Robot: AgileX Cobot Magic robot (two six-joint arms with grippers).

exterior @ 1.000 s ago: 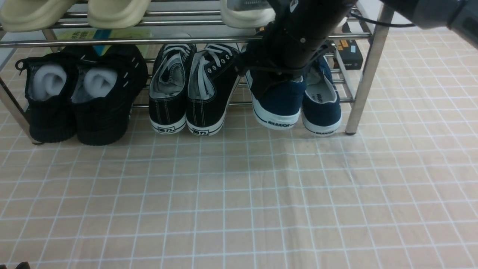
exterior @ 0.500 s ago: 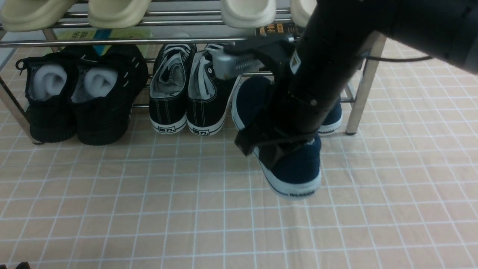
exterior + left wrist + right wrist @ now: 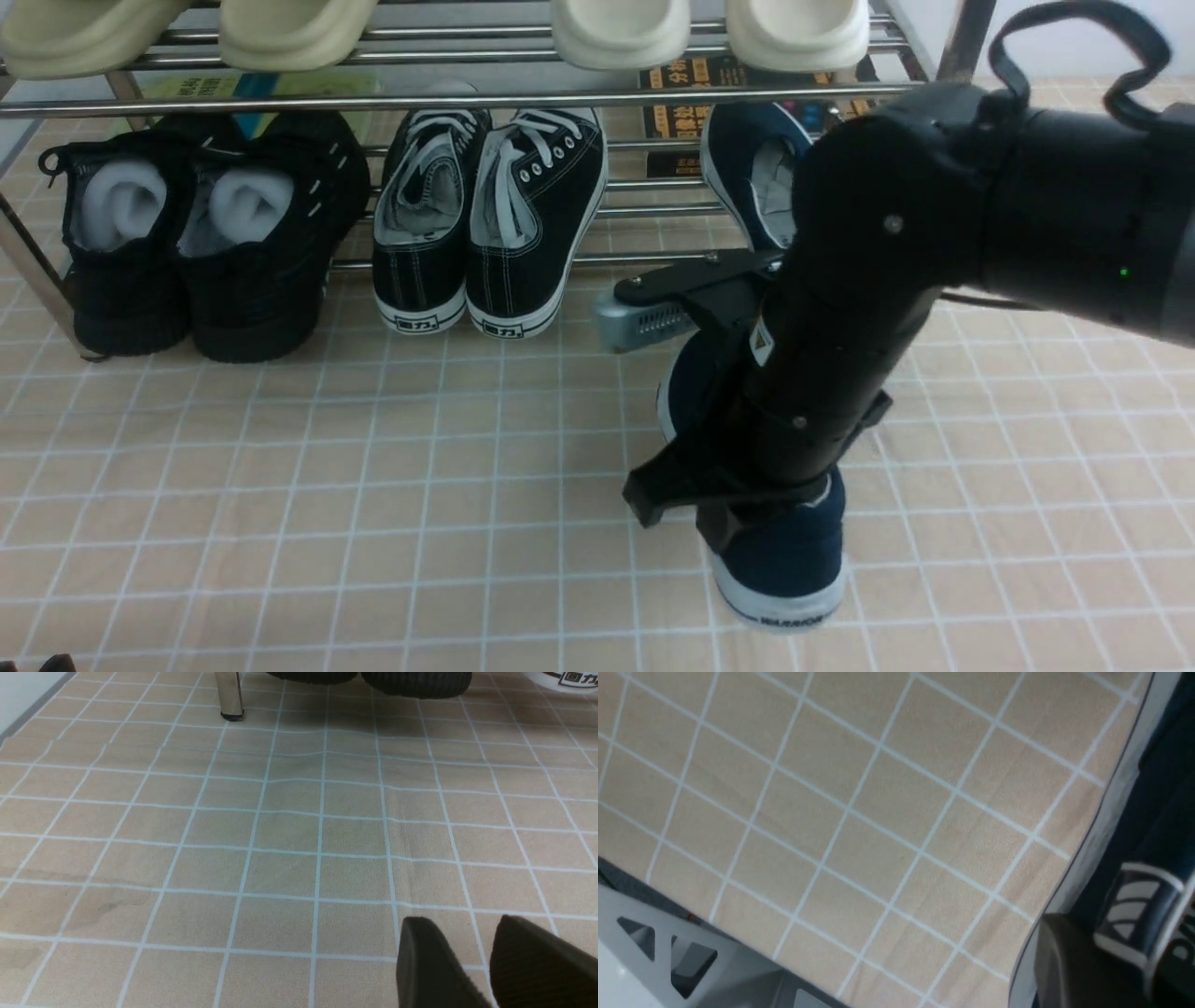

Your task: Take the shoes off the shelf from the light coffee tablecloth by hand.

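My right gripper (image 3: 747, 509) is shut on one navy blue shoe (image 3: 784, 569) and holds it in front of the shelf (image 3: 560, 98), heel toward me and low over the light coffee tablecloth (image 3: 373, 485). I cannot tell whether the shoe touches the cloth. In the right wrist view the gripper (image 3: 1101, 961) clamps the shoe's rim (image 3: 1169, 788). The second navy shoe (image 3: 747, 159) lies on the shelf's lower tubes behind the arm. My left gripper (image 3: 460, 926) hovers low over the cloth, fingers partly open and empty.
Black lace-up sneakers (image 3: 490, 224) and all-black chunky shoes (image 3: 205, 233) sit on the lower tier to the left. Cream slippers (image 3: 616, 33) lie on the upper tier. A chrome shelf post (image 3: 230, 695) stands ahead of the left gripper. A grey frame (image 3: 668, 952) edges the cloth.
My right arm has pulled the navy shoe out of the shelf, toward me and down to the cloth. The second navy shoe is still on the shelf.
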